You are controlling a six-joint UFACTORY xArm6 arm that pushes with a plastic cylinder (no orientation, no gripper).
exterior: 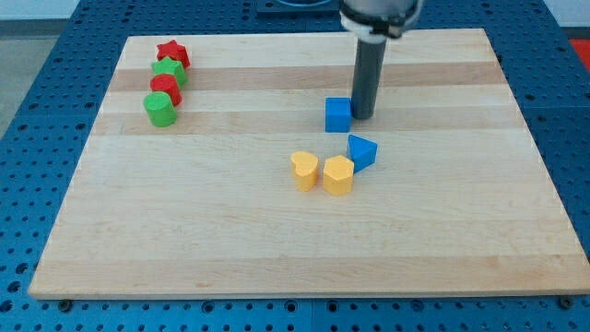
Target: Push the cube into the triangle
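Observation:
A blue cube (338,114) sits on the wooden board (184,231) a little above the middle. A blue triangle (361,151) lies just below and to the right of it, a small gap apart. My tip (362,116) rests on the board right beside the cube's right side, touching or nearly touching it, and above the triangle.
A yellow heart (304,171) and a yellow hexagon-like block (338,174) sit just left of and below the triangle. At the view's upper left stand a red star (172,53), a green block (170,71), a red block (165,88) and a green cylinder (159,109).

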